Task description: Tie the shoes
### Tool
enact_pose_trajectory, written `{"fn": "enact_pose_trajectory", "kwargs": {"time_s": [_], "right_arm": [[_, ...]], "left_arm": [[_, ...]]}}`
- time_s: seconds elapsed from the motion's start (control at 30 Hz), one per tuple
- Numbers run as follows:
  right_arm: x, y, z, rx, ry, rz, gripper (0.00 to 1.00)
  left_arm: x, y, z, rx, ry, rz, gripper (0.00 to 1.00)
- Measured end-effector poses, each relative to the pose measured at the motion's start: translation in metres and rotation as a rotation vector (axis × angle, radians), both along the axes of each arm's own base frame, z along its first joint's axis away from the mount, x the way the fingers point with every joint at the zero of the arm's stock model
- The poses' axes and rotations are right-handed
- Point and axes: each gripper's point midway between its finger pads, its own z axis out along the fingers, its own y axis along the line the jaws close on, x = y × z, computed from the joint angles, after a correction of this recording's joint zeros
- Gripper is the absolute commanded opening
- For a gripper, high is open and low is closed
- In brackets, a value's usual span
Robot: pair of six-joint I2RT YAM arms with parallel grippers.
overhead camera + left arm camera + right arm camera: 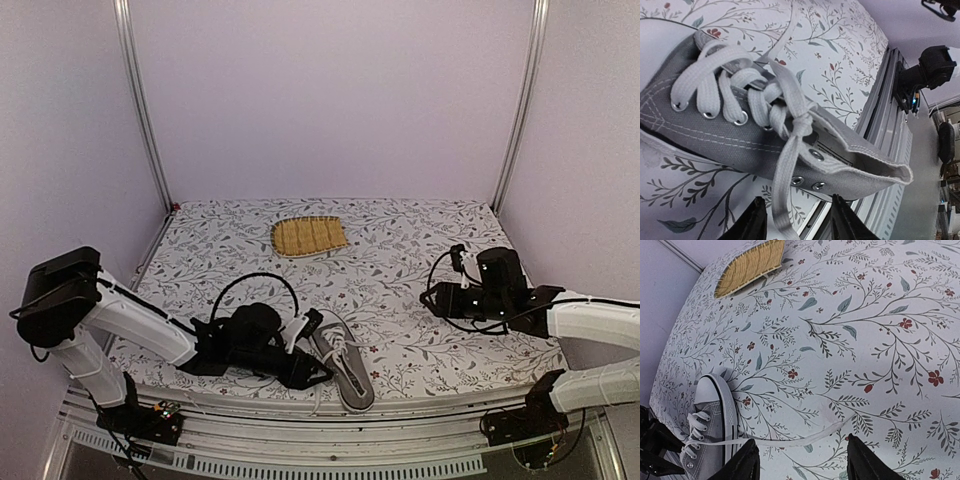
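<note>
The grey canvas sneaker [348,372] lies at the table's front edge, heel opening toward the rail. In the left wrist view the sneaker [715,127] fills the frame; its white laces [747,95] meet in a single crossed knot [801,121]. One lace end [778,200] hangs down between my left gripper's fingertips [754,222] without being pinched. My left gripper [797,226] is open beside the shoe's ankle, also seen from the top [316,350]. My right gripper [802,465] is open above the cloth; the other lace end [805,436] lies on the table just ahead of it. From the top it [440,297] is well right of the shoe.
A yellow woven mat [310,236] lies at the back centre, also in the right wrist view [751,266]. The floral tablecloth [400,250] covers the table. A metal rail [885,100] runs along the front edge by the shoe's heel. Frame posts stand at both back corners.
</note>
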Motion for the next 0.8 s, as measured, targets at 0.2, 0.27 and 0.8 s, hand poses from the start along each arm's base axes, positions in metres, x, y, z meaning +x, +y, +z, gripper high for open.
{"fn": "enact_pose_trajectory", "kwargs": {"time_s": [0.2,0.27,0.8], "right_arm": [[-0.007,0.010,0.017,0.029,-0.051,0.091,0.60],[-0.013,0.018,0.016,0.037,-0.050,0.152,0.59],[-0.062,0.092,-0.045,-0.060,0.048,0.558,0.47]], "left_arm": [[-0.010,0.002,-0.008,0.016,0.027,-0.001,0.37],[-0.012,0.003,-0.014,0.031,0.041,0.002,0.33],[0.000,0.005,-0.009,0.035,-0.011,0.093,0.00]]}}
